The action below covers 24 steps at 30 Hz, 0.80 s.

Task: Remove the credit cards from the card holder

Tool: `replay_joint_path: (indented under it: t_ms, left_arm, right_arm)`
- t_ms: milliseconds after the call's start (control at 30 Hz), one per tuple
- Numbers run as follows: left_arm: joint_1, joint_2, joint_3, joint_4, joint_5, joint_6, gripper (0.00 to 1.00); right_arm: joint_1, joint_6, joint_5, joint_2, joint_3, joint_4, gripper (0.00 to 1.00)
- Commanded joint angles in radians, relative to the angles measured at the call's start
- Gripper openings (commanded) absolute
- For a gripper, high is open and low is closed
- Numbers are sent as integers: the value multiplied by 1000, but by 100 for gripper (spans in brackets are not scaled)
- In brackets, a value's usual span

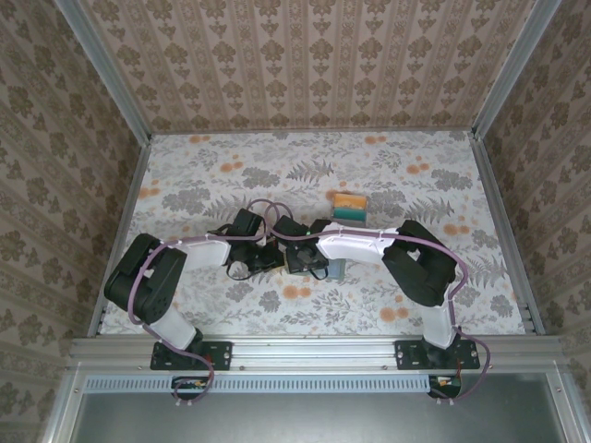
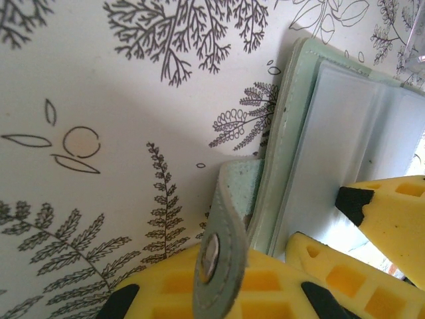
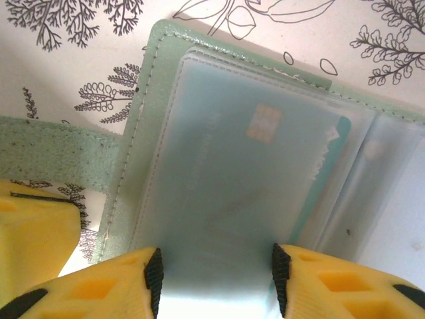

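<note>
This looks like a robotics lab booth dressed up as a home: damask wallpaper panels on 3 sides sit inside bare aluminium posts, a leaf-print cloth covers the table, and a cabled left arm and right arm are bolted to a metal rail.

Top camera looks down from behind; both wrist cameras closely face the card holder

Count: 1 card holder, with 1 credit card visible inside it. In clear plastic on the table: 2 cards in 1 stack, namely 1 orange card over 1 teal card. End effectors: 2, the left end effector and the right end effector; table: 1
</note>
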Motion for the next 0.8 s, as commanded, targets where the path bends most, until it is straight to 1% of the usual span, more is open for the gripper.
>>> replay_joint_path:
  t_ms: [0, 200, 367, 533, 767]
  left_arm:
    - [-6, -6, -23, -3, -4, -8, 0]
    - [-7, -7, -20, -7, -4, -6, 0]
    - [-5, -5, -17, -11, -6, -3, 0]
    - [-5, -5, -16, -18, -9, -1, 0]
    - [-4, -5, -13, -20, -8, 4, 0]
  right_arm:
    - [4, 11, 9, 29, -22, -15, 44]
    - [-2, 10, 14, 16, -34, -18, 33]
    - [-6, 14, 41, -21, -53, -20, 33]
    - [-26, 14, 98, -86, -79, -41, 34]
    - [-64, 27, 115, -152, -131, -47, 35]
